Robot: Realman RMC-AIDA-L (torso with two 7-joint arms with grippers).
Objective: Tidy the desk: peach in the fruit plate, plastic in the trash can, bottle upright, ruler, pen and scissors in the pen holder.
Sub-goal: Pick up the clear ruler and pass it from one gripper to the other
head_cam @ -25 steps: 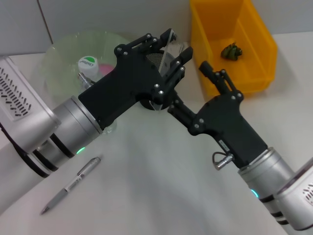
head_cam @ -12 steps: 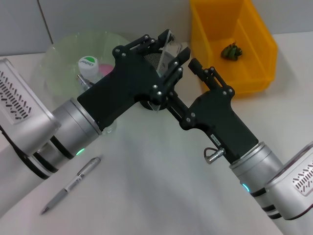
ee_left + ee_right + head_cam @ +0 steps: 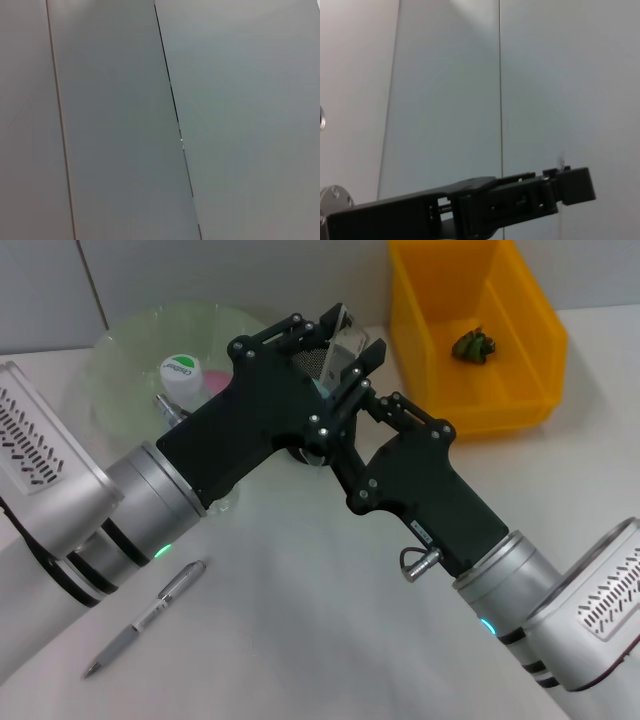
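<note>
— Since a second ago, your right gripper has slid in from beside the bright yellow rectangular plastic trash can, close under the left one.

— And the left gripper?

— You have it clamped on the short transparent flat ruler, over the black mesh pen holder.

— Right fingers?

— You cannot tell. Your slim silver-grey pen lies on the plain white desk.

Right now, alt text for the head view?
Both black grippers meet over the pen holder: the left gripper holds the clear ruler above it, the right gripper beside it. The pen lies on the desk; the trash can stands behind.
</note>
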